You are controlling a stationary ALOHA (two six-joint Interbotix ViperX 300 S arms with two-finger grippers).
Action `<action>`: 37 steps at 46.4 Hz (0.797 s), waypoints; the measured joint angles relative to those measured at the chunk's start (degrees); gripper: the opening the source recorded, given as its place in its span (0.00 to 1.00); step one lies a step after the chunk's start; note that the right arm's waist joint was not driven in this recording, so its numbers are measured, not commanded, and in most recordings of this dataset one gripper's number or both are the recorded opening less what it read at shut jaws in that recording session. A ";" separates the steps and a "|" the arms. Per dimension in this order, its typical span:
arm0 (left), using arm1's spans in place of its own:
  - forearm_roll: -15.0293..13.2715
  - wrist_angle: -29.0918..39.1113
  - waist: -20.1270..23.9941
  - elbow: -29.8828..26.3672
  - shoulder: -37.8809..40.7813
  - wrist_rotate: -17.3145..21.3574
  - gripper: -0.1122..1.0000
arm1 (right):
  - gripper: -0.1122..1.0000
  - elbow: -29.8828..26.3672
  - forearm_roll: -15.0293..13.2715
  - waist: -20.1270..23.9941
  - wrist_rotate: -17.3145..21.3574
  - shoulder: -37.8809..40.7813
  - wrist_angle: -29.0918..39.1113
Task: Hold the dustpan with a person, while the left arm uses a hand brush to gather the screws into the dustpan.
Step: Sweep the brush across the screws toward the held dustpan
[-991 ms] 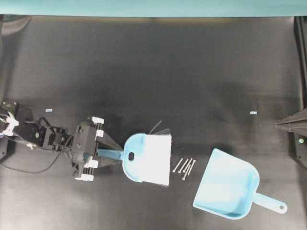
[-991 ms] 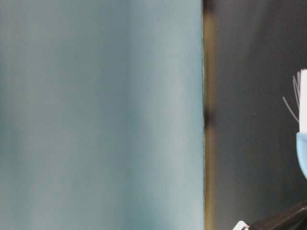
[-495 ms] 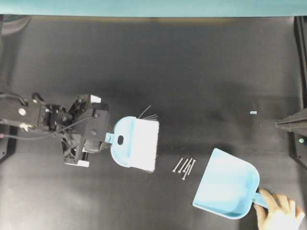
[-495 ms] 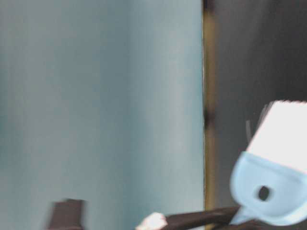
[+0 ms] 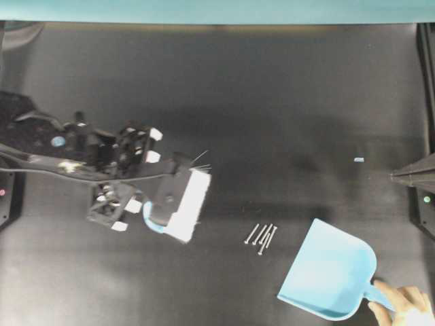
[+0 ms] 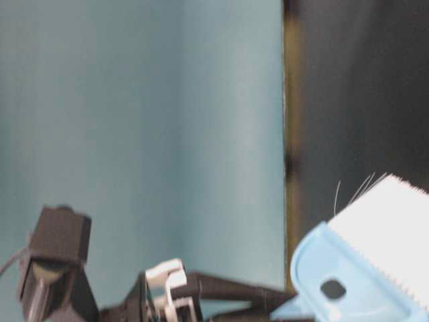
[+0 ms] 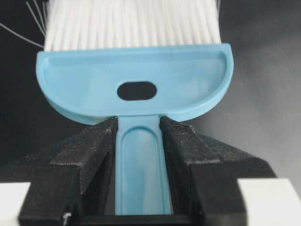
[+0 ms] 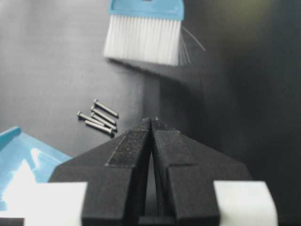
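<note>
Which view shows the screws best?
The right wrist view: the screws lie close and sharp, between the hand brush and the dustpan. The overhead view shows them small, left of the dustpan's mouth. The table-level and left wrist views miss them.

The screws [image 5: 261, 238] lie between the hand brush [image 5: 182, 204] and the dustpan [image 5: 329, 280].

Five screws [image 5: 261, 237], one dustpan [image 5: 328, 278], one brush [image 5: 179, 203]

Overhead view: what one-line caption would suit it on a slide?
Left pincer holds the hand brush left of the screws, while a person's hand grips the dustpan.
</note>
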 measured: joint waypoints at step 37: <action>0.00 -9.14 -2.55 -9.23 17.49 0.44 0.38 | 0.10 0.00 0.09 0.00 0.00 -0.09 0.00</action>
